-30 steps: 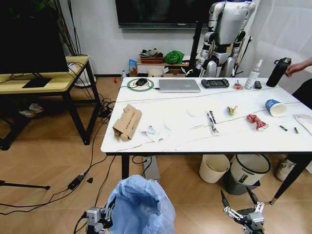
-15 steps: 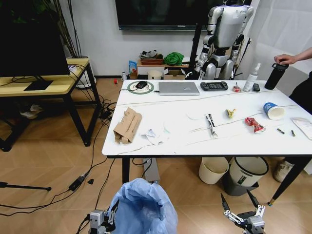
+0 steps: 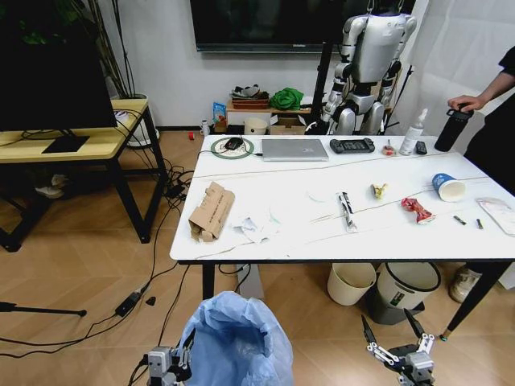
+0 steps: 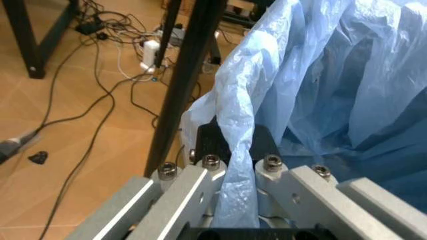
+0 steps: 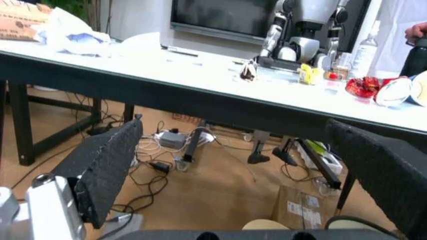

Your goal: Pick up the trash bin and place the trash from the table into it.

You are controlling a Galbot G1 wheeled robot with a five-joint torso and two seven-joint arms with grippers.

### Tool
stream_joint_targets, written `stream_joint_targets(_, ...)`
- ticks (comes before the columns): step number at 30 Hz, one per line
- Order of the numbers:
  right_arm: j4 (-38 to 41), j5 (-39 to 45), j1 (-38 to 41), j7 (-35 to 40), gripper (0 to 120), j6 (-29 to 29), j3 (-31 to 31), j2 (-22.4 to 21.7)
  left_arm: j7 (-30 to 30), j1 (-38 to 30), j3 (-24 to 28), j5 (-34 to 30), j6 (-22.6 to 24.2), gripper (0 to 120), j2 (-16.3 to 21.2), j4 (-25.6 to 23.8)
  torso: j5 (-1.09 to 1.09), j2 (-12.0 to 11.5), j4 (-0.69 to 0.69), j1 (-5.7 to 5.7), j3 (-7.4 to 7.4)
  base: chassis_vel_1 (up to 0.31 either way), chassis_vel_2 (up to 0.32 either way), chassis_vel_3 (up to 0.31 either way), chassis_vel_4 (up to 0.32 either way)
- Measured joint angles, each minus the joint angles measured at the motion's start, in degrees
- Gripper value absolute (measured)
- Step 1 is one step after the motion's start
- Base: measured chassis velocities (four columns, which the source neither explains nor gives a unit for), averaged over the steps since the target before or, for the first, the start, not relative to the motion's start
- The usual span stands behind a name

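While the left gripper (image 4: 233, 165) is pinching the trash bin (image 3: 235, 342) bag low before the table (image 3: 378, 233), the right gripper (image 3: 393, 338) is hanging spread wide.

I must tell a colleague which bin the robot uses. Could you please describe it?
Start at the white marble-look table; on the robot's side of it, low between the arms, is the trash bin. Unlike the two rigid bins under the table, it wears a crinkled light-blue bag, pinched by the left gripper.

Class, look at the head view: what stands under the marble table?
Under the table, near its right end, stand a cream bin and a white bin with a dark base. The tabletop leaves their openings in view, and they look empty.
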Motion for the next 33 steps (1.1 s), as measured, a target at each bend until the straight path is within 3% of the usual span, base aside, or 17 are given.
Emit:
stream_joint_targets(10, -0.29, 0.58, 0.98, -0.12, 100, -1.07, -0.85, 0.00, 0.95, 0.22, -1.95, -0.52, -2.90, 0, -1.58, -0.65, 0.00, 2.95, 0.00, 1.32, 1.63, 0.000, 0.000, 0.000, 0.000)
stream_joint_targets(17, -0.29, 0.81, 1.51, -0.20, 100, -1.68, -1.24, 0.00, 1.44, -0.31, -2.70, 1.23, -3.62, 0, -2.28, -0.59, 0.00, 3.17, 0.00, 1.43, 1.73, 0.000, 0.000, 0.000, 0.000)
stream_joint_targets(22, 0.78, 4.78, 0.17, -0.19, 100, -2.36, -2.07, -0.25, 2.99, -0.64, -3.85, 1.85, -1.71, 0, -2.81, -1.13, 0.02, 3.03, -0.02, 1.38, 1.65, 0.000, 0.000, 0.000, 0.000)
stream_joint_targets(24, 2.32, 7.76, -0.31, 0.41, 100, -3.59, -2.29, -2.38, 4.02, -0.30, -4.25, 1.66, -0.70, 0, -2.82, -1.73, 0.01, 2.97, -0.02, 1.35, 1.61, 0.000, 0.000, 0.000, 0.000)
stream_joint_targets(27, 6.42, 13.60, -0.76, 7.60, 100, -8.20, -3.81, -8.88, 4.68, 0.91, -4.73, 1.01, 1.15, 0, -3.03, -3.29, 0.01, 2.86, -0.02, 1.29, 1.55, 0.000, 0.000, 0.000, 0.000)
stream_joint_targets(28, 6.42, 13.60, -0.76, 7.60, 100, -8.20, -3.81, -8.88, 4.68, 0.91, -4.73, 1.01, 1.15, 0, -3.03, -3.29, 0.01, 2.86, -0.02, 1.29, 1.55, 0.000, 0.000, 0.000, 0.000)
stream_joint_targets(33, 12.83, 25.17, 2.96, 13.39, 100, -19.82, -5.16, -18.93, 3.45, 2.57, -4.49, 0.04, 4.36, 0, -4.05, -5.63, 0.00, 2.70, 0.00, 1.23, 1.47, 0.000, 0.000, 0.000, 0.000)
